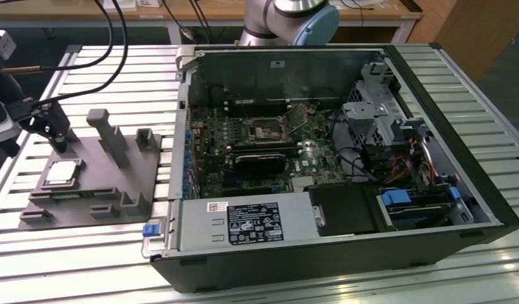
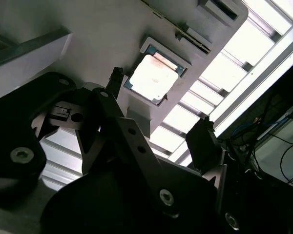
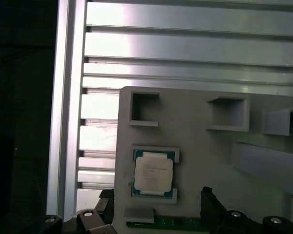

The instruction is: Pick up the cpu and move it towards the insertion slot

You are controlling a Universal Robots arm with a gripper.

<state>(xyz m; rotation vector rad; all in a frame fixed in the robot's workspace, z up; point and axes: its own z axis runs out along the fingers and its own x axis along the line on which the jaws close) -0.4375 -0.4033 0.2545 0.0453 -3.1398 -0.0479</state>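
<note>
The cpu [image 3: 154,173] lies flat in a shallow square recess of the grey plastic fixture plate [image 3: 200,146], silvery top up, with its darker rim showing all round. The fixture plate rests on the slatted aluminium tabletop [image 1: 90,266], towards the exterior view's left, just beside the open computer case [image 1: 327,259].

The pincer [image 3: 157,191] hangs over the fixture plate near the chip with its two dark fingers [image 2: 203,139] spread wide apart and gripping nothing. In both wrist views the cpu sits in the gap between the fingertips, a little beyond them. In the exterior view the pincer is above the plate and clear of the chip, next to the plate's upright grey posts [image 1: 107,136].

The insertion slot [image 1: 266,130] — a small square socket with a dark centre and a shiny metal frame — sits on the motherboard [image 1: 242,171] inside the case, well apart from the cpu and towards the exterior view's right of it. The arm's grey-and-blue joint [image 1: 297,19] stands behind the case.
</note>
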